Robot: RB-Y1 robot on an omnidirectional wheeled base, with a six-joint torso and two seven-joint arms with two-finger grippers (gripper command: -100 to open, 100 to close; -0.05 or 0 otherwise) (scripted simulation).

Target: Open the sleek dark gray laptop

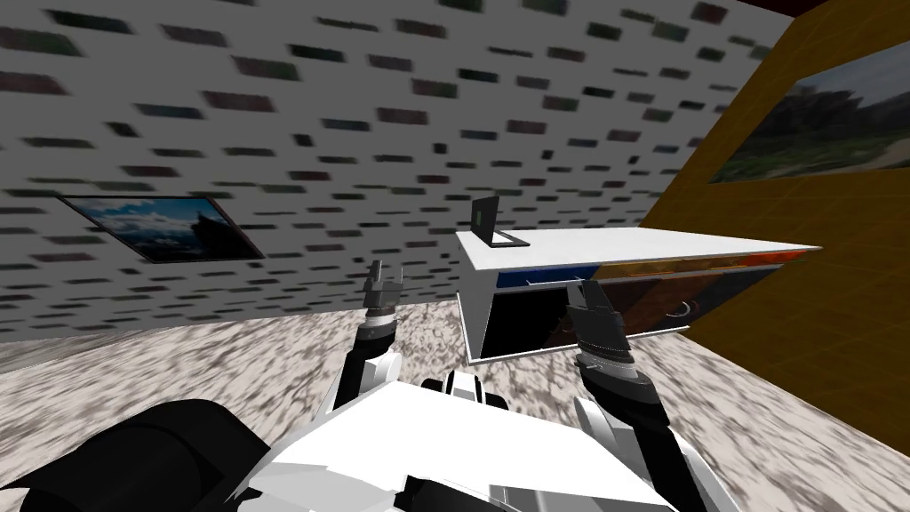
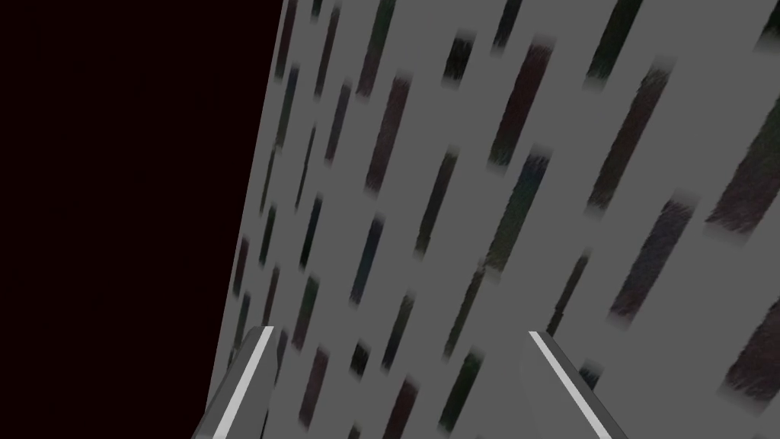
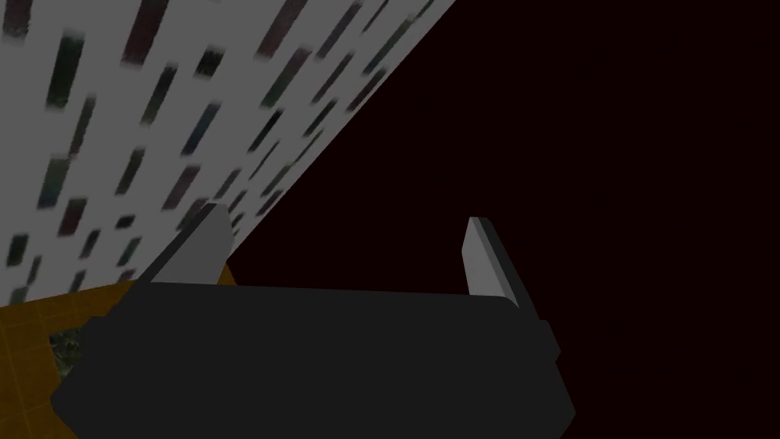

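A small dark grey laptop (image 1: 491,224) stands on the near left corner of a white desk top (image 1: 640,243), its lid raised roughly upright over the flat base. Both my arms are held up in front of me, short of the desk. My left gripper (image 1: 384,276) is left of the desk, open (image 2: 397,331), with nothing between its fingers. My right gripper (image 1: 588,292) hangs before the desk's front, below the top, also open (image 3: 346,214) and empty. Neither touches the laptop.
The desk has a dark opening (image 1: 520,324) and coloured drawer fronts (image 1: 675,293) under the top. An ochre wall (image 1: 800,293) with a landscape picture (image 1: 818,116) runs along the right. A second picture (image 1: 169,227) hangs on the grey flecked wall. Speckled floor (image 1: 222,364) lies between me and the desk.
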